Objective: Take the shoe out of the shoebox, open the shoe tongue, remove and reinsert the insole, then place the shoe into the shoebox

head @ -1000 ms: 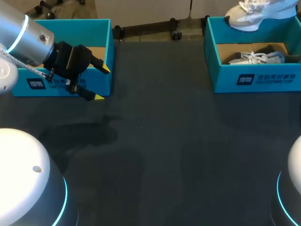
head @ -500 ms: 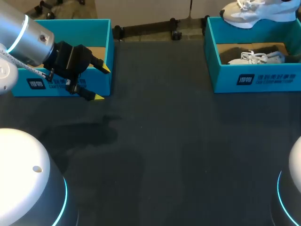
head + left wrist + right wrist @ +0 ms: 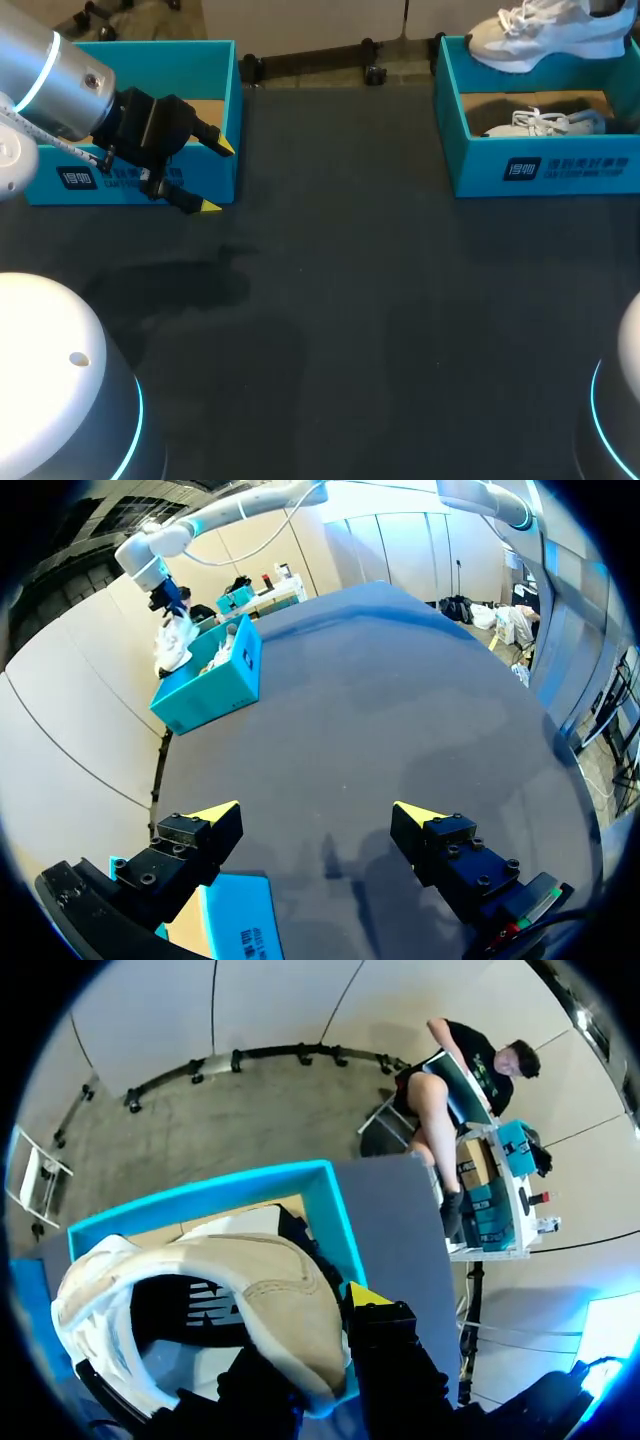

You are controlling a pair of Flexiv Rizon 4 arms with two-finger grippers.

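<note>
**Right gripper (image 3: 325, 1338) holds the shoe (image 3: 545, 35) aloft over its box**

The right gripper is clamped on the pale shoe's collar. One yellow tip shows against the ankle wall, and the other finger is inside the shoe's opening. In the upper right corner of the head view the shoe has sunk and rocked a little over the last second, its laces turning more into sight. It still hangs above the far rim of the right shoebox (image 3: 545, 168), toe toward the frame's left. A second shoe (image 3: 540, 122) lies inside. At the frame's left the left gripper (image 3: 216, 177), spread and empty, has not moved from the corner of the left shoebox (image 3: 150, 52). The shoe is being lowered back toward the right shoebox.
</note>
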